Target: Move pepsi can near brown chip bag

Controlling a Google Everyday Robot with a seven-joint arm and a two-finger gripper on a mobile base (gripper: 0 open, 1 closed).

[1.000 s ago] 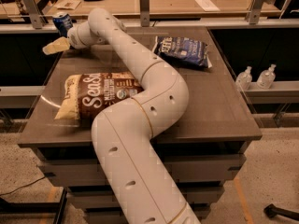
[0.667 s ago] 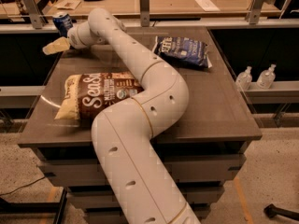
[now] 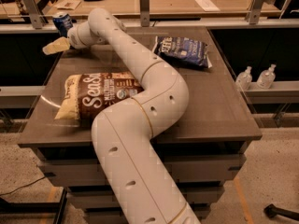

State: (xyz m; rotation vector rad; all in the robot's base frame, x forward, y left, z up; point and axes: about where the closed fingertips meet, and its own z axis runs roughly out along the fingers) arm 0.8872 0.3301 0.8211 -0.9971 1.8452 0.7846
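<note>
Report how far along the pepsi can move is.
Done: nothing delivered; the pepsi can stands upright at the table's far left corner, apart from the brown chip bag lying near the front left edge. In hand: the gripper is beside the can, just in front of it, the can not yet lifted. Left: grip the can, carry it toward the bag, set it down next to it.

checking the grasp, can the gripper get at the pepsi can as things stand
Probably yes: the gripper is at the far left corner of the table, right beside the pepsi can, with nothing between them. The brown chip bag lies well clear, nearer the camera.
</note>
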